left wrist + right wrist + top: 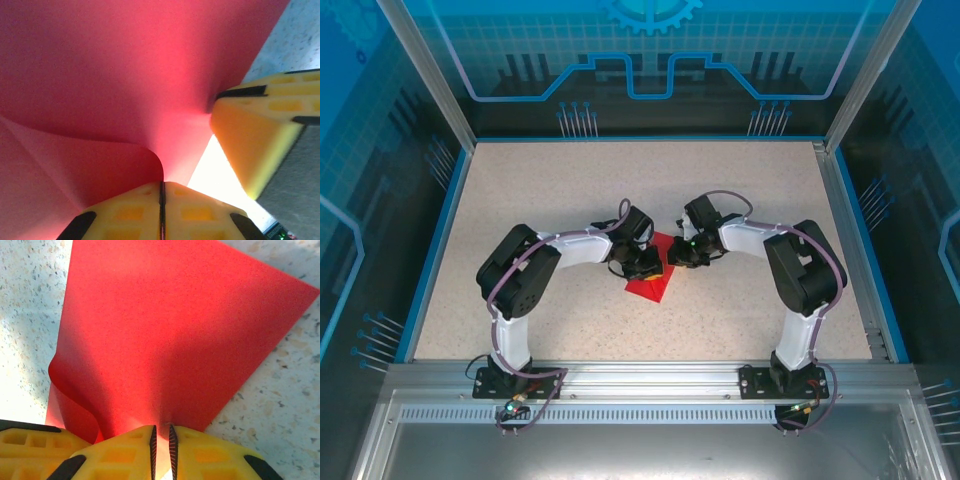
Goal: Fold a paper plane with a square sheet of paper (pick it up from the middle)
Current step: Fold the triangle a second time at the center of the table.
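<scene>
The speckled tabletop [520, 200] takes up the middle of the overhead view. The left arm [520, 270] and right arm [805, 265] both bend inward to meet just below centre frame. Between them the square sheet of paper [648, 288] lies partly on the tabletop, red, with one corner pointing toward the bottom of the frame. Its pinched edge is lifted and bowed.

The left claw [161, 200] is clenched on the paper at the bottom of its wrist view, and the sheet balloons up from the seam. The right claw [161, 437] is likewise clamped on an edge, its pads nearly touching.

I judge three risks:
- **Tearing:** the two claws grip very close together, so any pull apart could tear the thin sheet.
- **Stray crease:** the curl at lower left of the right wrist view could flatten into a crease that spoils the fold.
- **Slipping:** both pinches are shallow and the paper may slip free.
</scene>
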### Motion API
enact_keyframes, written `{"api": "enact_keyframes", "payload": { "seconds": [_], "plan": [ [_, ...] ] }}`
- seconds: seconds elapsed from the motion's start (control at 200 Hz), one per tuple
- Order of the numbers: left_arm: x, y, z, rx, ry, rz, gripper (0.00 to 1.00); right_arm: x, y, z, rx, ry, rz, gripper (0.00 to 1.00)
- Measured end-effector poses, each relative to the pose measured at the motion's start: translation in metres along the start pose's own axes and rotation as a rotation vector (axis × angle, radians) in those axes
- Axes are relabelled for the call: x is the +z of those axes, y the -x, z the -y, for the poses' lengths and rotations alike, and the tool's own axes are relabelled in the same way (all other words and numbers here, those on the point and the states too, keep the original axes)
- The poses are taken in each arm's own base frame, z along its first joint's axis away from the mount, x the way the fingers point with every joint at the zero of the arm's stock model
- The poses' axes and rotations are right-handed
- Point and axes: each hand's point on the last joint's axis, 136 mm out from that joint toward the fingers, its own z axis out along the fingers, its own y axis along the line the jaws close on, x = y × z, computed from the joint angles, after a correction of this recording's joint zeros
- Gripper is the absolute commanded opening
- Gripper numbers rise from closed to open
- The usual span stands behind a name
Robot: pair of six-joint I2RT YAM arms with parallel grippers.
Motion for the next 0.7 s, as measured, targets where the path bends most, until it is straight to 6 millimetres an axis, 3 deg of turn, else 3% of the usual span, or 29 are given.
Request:
{"api": "enact_keyframes", "payload": {
  "seconds": [0.7],
  "plan": [
    [0.0081,-0.0002,-0.0025,-0.003,0.006,-0.019,0.1,0.0,-0.0001,-0.0002,-0.006,0.002,-0.001,0.18]
  ]
}}
